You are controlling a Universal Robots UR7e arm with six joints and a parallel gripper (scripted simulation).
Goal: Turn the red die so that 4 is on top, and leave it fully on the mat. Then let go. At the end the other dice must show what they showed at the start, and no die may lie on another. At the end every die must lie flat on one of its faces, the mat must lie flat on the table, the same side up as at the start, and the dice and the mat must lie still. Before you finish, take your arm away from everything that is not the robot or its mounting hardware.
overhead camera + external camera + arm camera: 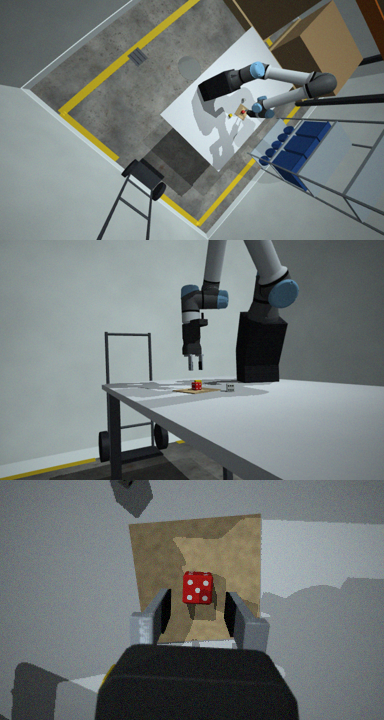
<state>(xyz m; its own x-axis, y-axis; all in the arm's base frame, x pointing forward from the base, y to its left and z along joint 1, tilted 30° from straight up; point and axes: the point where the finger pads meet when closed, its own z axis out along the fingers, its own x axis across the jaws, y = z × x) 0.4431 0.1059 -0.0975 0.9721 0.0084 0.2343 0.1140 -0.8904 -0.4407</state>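
Observation:
The red die [242, 112] [196, 386] [198, 588] lies flat on the tan mat [240, 116] [186, 391] [155, 545]. Its top face shows five pips in the wrist view. My gripper [195, 369] [197, 603] is open and empty, pointing down above the die and mat, with clear height between fingertips and die. The yellow die [230, 115] [197, 380] is on the table off the mat, and only a bit shows at the lower left in the wrist view. The white die [243, 100] [230, 387] sits on the table beside the mat; six pips show on its side face.
The white table [186, 113] [311, 415] carries the arm's black base [216, 86] [257, 353]. Cardboard boxes [331, 48] stand near the table's far corner. A hand truck [144, 172] [128, 334] and a rack with blue bins [301, 144] stand beyond the table edges.

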